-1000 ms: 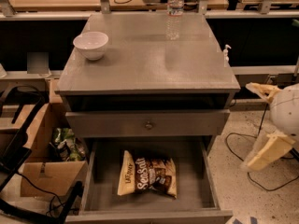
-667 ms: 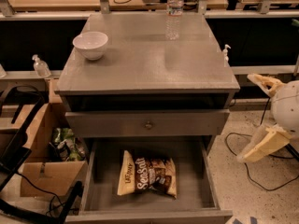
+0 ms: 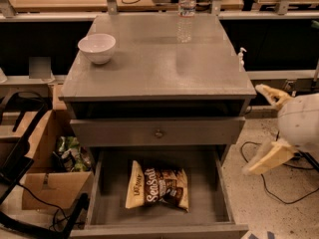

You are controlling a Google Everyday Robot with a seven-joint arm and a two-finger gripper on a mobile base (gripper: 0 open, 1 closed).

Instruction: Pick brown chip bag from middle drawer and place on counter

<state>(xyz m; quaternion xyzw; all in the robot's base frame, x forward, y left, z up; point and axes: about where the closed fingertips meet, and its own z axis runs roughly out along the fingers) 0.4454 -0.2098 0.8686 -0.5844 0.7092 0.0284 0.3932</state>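
The brown chip bag (image 3: 158, 186), cream and dark brown with white "Sea Salt" lettering, lies flat on the floor of the pulled-out grey drawer (image 3: 204, 193), a little left of centre. The grey counter (image 3: 149, 63) tops the cabinet above it. My gripper (image 3: 264, 129) is at the right edge of the view, to the right of the cabinet and above the floor, with its two cream fingers (image 3: 266, 157) spread wide apart and nothing between them. It is well clear of the bag and the drawer.
A white bowl (image 3: 97, 48) sits at the counter's left rear and a clear water bottle (image 3: 186, 11) at its back. A closed drawer front with a round knob (image 3: 158, 132) lies above the open drawer. A cardboard box (image 3: 47, 176) stands left; cables (image 3: 269, 188) lie on the floor right.
My gripper has drifted left and a little upward toward the cabinet's right side, with its fingers still spread wide. The bag, bowl and bottle have not moved.
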